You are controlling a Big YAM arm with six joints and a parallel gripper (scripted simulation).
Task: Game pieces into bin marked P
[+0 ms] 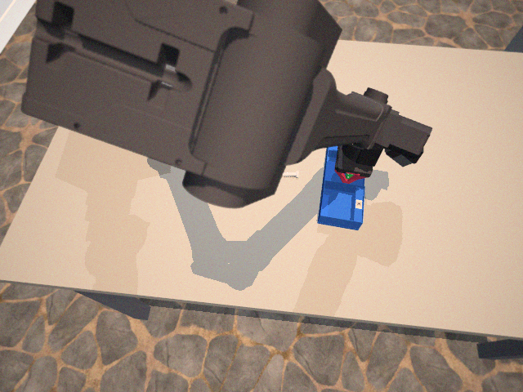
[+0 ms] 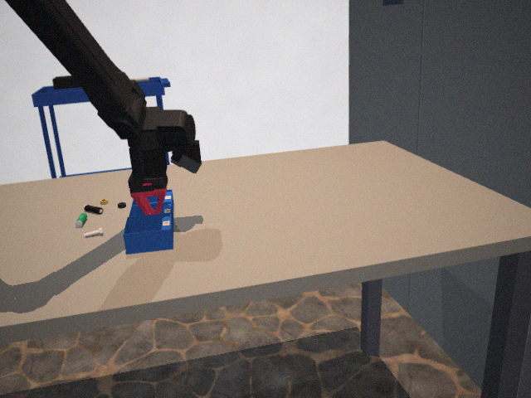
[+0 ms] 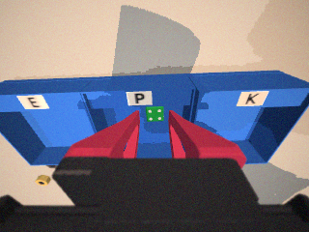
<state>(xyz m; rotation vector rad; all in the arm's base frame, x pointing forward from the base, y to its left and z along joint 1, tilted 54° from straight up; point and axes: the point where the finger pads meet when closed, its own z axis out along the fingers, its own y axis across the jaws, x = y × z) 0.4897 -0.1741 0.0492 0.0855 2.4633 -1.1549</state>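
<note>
the release step looks under way: the red fingers stand partly spread, gripping nothing, with the green die (image 3: 154, 114) loose between their tips over the bin (image 3: 270, 145) compartment marked p (centre frame), so next, lifting away.

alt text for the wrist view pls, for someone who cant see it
The hand, its red fingers parted, points into the middle compartment, marked P, of a blue bin; a green die shows in the gap, free of both fingers. Compartments E and K flank it, and a small yellow nut lies on the table outside.
</note>
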